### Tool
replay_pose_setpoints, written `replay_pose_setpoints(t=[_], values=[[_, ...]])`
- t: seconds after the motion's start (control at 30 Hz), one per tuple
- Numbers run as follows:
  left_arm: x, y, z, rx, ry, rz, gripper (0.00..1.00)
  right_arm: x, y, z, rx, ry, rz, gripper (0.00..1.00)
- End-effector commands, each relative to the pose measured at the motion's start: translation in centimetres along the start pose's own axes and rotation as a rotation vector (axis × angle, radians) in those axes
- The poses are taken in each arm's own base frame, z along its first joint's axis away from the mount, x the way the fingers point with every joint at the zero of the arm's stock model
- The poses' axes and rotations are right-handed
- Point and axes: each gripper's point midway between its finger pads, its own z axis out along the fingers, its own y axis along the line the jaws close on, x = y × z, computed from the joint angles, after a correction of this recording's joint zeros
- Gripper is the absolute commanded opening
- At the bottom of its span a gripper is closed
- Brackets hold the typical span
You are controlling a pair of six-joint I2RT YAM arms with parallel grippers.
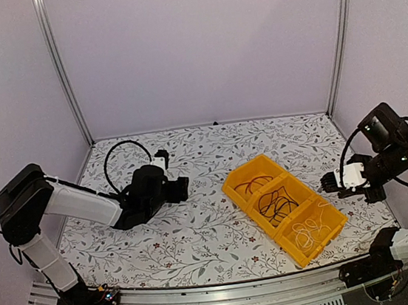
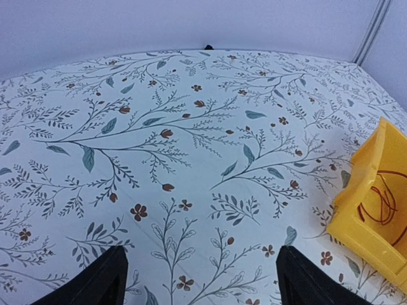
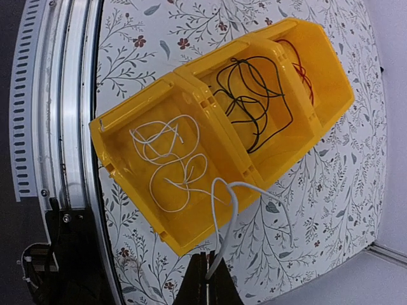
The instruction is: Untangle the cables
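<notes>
Three joined yellow bins (image 1: 263, 161) stand right of the table's middle, one cable in each. The red cable (image 1: 253, 186) lies in the far bin, the black cable (image 1: 278, 207) in the middle one, the white cable (image 1: 311, 232) in the near one. In the right wrist view a thick strand of the white cable (image 3: 234, 210) arcs out over the bin's rim (image 3: 191, 244) and ends between the shut jaws of my right gripper (image 3: 205, 255). My left gripper (image 2: 200, 257) hangs open over bare tablecloth, left of the bins (image 2: 365, 210), nothing between its fingers.
A ribbed aluminium rail (image 3: 63, 127) runs along the table's near edge, just beside the near bin. The left arm's black hose (image 1: 115, 156) loops up behind its wrist. Pale walls and metal posts (image 1: 64, 73) close in the back and sides.
</notes>
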Motion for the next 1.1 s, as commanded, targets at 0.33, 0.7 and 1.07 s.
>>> replay_pose_setpoints(t=[0.33, 0.7, 1.07], values=[[0.9, 1.9, -0.8, -0.043, 0.01, -0.032, 0.83, 0.2, 3.5, 8.3, -0.253, -0.018, -0.028, 0.0], [1.3, 1.1, -1.9, 0.019, 0.061, -0.036, 0.83, 1.8, 4.4, 14.7, -0.422, 0.117, 0.037, 0.0], [0.5, -0.1, -3.2, 0.096, 0.09, -0.001, 0.83, 2.3, 2.5, 13.9, -0.38, 0.208, 0.035, 0.37]])
